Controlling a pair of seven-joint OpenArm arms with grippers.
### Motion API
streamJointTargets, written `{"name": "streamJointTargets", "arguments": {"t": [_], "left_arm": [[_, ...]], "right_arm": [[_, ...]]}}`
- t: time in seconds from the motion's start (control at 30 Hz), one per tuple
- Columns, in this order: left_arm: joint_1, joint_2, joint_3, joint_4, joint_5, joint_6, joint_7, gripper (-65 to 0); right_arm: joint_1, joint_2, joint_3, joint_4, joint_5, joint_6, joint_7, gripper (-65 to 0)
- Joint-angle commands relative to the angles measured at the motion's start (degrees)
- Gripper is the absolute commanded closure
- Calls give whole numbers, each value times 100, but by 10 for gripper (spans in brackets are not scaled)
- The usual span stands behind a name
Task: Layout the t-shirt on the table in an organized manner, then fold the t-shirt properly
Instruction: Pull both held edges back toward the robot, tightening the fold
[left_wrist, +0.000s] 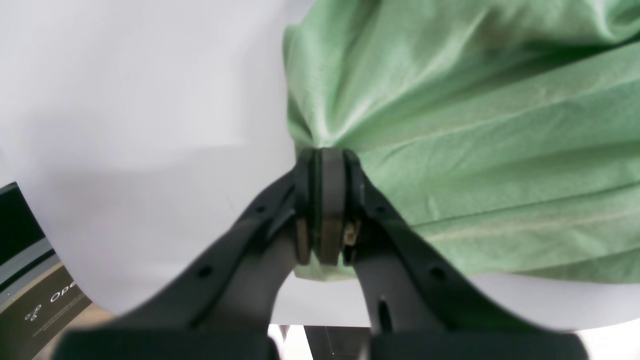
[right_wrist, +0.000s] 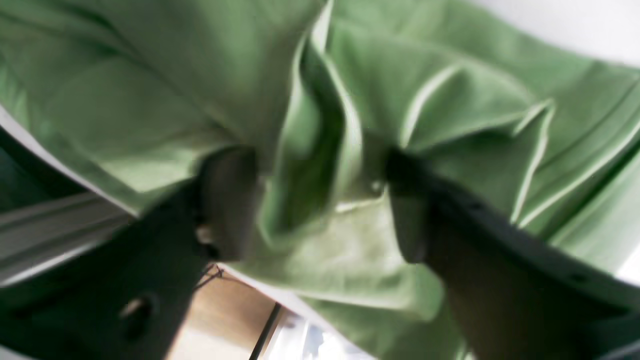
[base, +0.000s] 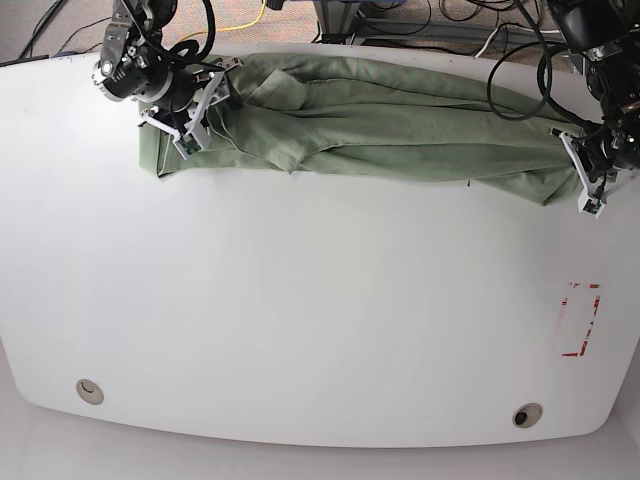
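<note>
The sage-green t-shirt (base: 380, 125) lies bunched and stretched in a long band across the far side of the white table (base: 300, 300). My left gripper (base: 585, 185) is at the shirt's right end in the base view. In the left wrist view it (left_wrist: 325, 155) is shut on a pinch of the fabric (left_wrist: 475, 150), well above the tabletop near its edge. My right gripper (base: 190, 135) is at the shirt's left end. In the right wrist view its jaws (right_wrist: 320, 195) stand wide apart with loose folds of the shirt (right_wrist: 310, 125) between them.
A red tape rectangle (base: 580, 320) marks the table at the right. Two round cable holes (base: 89, 390) (base: 527, 414) sit near the front edge. Cables and the arm bases lie beyond the far edge (base: 330, 25).
</note>
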Motion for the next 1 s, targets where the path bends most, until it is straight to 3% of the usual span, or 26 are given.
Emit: {"name": "streamJointTargets", "arguments": {"t": [0.0,0.1,0.2,0.5,0.7,0.9,0.97], "left_arm": [[-60,-120,-27,103,-4,-3,-19,0],[-60,-120,-27,111,-13,-3,-19,0],[-60,-120,-27,111,-13,-3,-19,0],[-86,-111,-36,111,-13,-3,-19,0],[-104,-67,-27,111,-13,-3,-19,0],[-112,3,-27,111,-13,-3,-28,0],[-112,3,-27,111,-13,-3,-28,0]], "right_arm": [[-82,147,187,124,91,6,163,-536],[-153,156,319,177,100,6,295,-585],[-170,165,460,238,127,6,348,-571],[67,490,969,229,1683,6,357,-522],[349,525,890,212,2245,6,339,-518],[428,508,530,203,2368,6,339,-510],[454,446,354,194,2333,6,348,-480]]}}
